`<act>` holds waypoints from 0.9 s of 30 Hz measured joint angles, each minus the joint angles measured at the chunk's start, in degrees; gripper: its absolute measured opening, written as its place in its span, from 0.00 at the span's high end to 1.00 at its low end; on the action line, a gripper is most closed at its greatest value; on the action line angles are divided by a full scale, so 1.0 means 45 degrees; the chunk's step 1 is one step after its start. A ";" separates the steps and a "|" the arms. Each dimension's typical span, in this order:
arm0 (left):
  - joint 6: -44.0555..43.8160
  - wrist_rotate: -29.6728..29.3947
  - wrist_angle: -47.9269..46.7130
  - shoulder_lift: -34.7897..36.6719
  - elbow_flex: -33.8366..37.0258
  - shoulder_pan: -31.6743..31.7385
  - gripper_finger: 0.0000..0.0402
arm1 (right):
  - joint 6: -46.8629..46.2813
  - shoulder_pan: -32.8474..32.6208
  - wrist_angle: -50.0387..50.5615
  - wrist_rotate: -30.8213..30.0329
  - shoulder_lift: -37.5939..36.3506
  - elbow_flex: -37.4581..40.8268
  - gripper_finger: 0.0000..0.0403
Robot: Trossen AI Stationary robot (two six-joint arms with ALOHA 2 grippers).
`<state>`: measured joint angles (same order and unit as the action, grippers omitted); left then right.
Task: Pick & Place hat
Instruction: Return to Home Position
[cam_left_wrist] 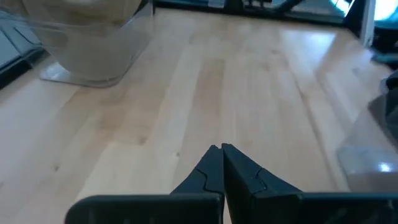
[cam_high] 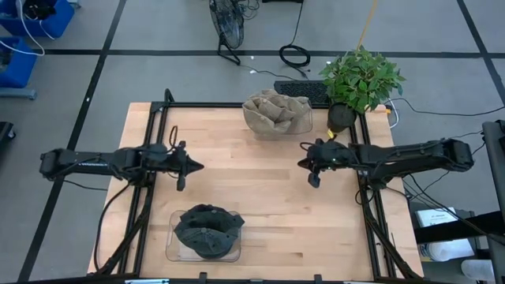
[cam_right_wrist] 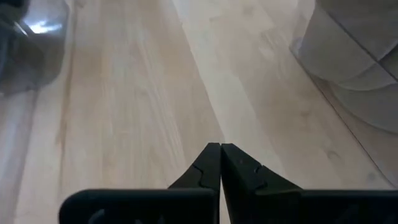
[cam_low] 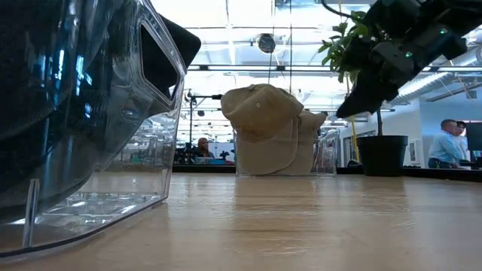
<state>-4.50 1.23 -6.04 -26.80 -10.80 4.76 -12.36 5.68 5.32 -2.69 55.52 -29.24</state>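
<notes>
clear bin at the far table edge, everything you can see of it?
Clear plastic bin, glossy rigid walls, upright on the wooden table at its far edge, near mid-width. It holds tan caps piled above its rim, one brim hanging down inside. A potted plant stands beside it, apart. Nothing else touches it.

Seen from above, a grey floor [cam_high: 158, 31] crossed by dark lines surrounds the wooden table [cam_high: 268, 197]. A fan [cam_high: 227, 28] and a coiled black cable [cam_high: 294, 55] lie at upper centre, and a potted plant [cam_high: 361, 79] stands at upper right. In the level view a bright ceiling [cam_low: 226, 22] with strip lights fills the top, one person [cam_low: 202, 147] sits at centre and two people [cam_low: 444, 143] stand at far right.
</notes>
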 joint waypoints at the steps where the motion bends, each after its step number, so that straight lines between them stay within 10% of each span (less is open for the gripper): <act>1: -0.0165 0.0002 -0.0055 0.0289 0.0116 -0.0055 0.99 | -0.0097 -0.0047 0.0076 -0.0010 -0.0208 0.0046 1.00; 27: 0.1860 0.1735 0.1695 0.4890 0.2187 -0.0245 0.99 | -0.0096 -0.0124 0.0593 -0.0119 -0.2223 0.0103 1.00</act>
<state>3.87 9.04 1.58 -4.80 -0.96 3.65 -12.80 5.13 7.99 -3.23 45.52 -28.77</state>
